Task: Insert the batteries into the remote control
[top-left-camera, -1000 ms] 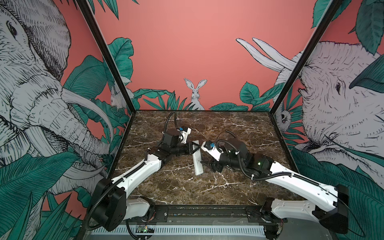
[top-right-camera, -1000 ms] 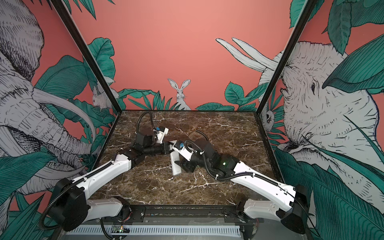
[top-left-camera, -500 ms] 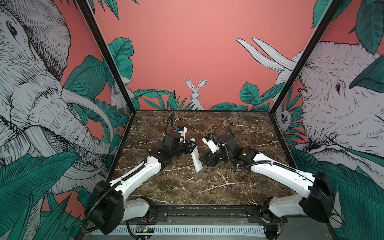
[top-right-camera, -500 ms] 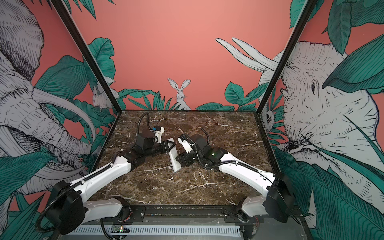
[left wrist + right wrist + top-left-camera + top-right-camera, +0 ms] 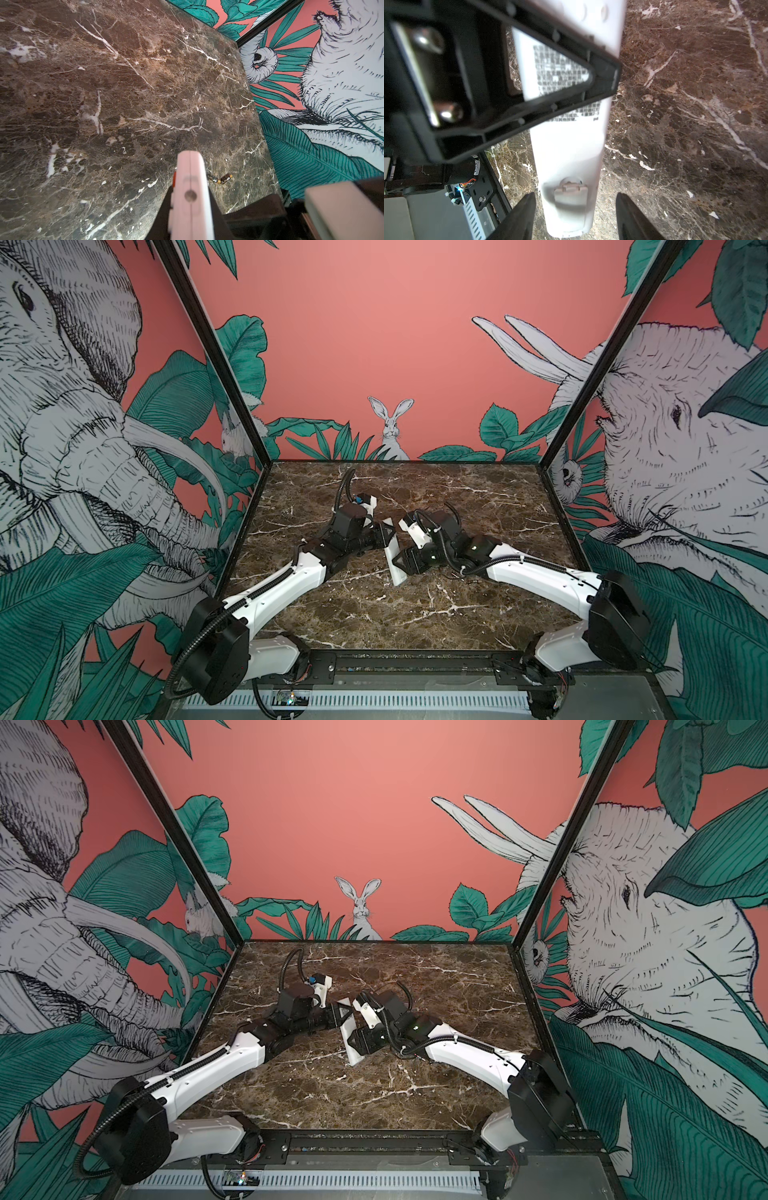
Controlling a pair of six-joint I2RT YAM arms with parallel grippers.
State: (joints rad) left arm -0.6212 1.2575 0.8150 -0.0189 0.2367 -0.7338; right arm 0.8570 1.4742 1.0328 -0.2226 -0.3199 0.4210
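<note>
The white remote control [image 5: 394, 568] [image 5: 349, 1048] hangs tilted over the middle of the marble, with my left gripper [image 5: 384, 537] [image 5: 338, 1016] shut on its upper part. In the left wrist view the remote control [image 5: 191, 187] shows edge-on between the dark fingers [image 5: 216, 216]. Two batteries [image 5: 220, 178] lie on the marble just beyond it. My right gripper [image 5: 575, 216] stands open astride the remote control's lower end [image 5: 569, 158], a gap on each side of its fingers [image 5: 519, 218]. The plain back faces this camera, showing printed text and a closed cover latch [image 5: 570, 192].
The marble table [image 5: 457, 510] is boxed in by painted walls on three sides. A black rail [image 5: 415, 659] runs along the front edge. In the left wrist view a white part of the right arm [image 5: 342, 212] sits close by.
My right gripper has come down beside the remote control's lower part, turned towards it and narrowed a little. The left gripper kept its hold; the remote control tilted slightly.
</note>
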